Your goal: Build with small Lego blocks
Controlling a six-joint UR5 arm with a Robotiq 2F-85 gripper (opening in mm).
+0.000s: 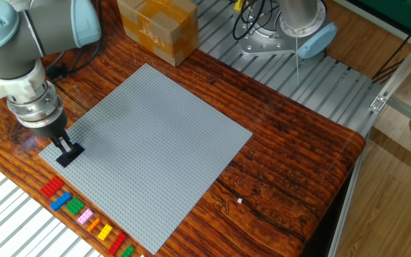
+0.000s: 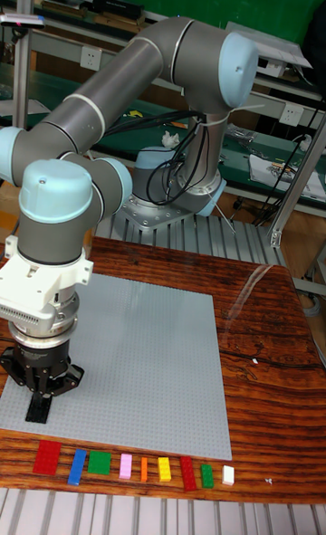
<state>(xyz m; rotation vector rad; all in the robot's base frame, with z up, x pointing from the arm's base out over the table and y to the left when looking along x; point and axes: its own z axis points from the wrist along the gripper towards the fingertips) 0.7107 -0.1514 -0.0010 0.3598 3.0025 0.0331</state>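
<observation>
A grey baseplate [image 1: 148, 146] lies on a dark wooden table [image 1: 291, 164], green boards behind. At its corner the gripper [image 2: 40, 396] seems to clamp a black block [image 1: 69, 155]; coloured blocks [image 2: 136, 468] line the nearby table edge.

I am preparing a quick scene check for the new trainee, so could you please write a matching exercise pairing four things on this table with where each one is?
Things:
1. Small black plastic Lego block
2. Brown cardboard box
3. Small red plastic Lego block
4. Tiny white plastic Lego block

Places:
A. On the wood past the large grey studded baseplate, on its side away from the row
B. Between the end effector's fingers, at the baseplate's corner
C. At one end of the coloured row
D. At the opposite end of that row

Pairs: 1-B, 2-A, 3-C, 4-D
</observation>
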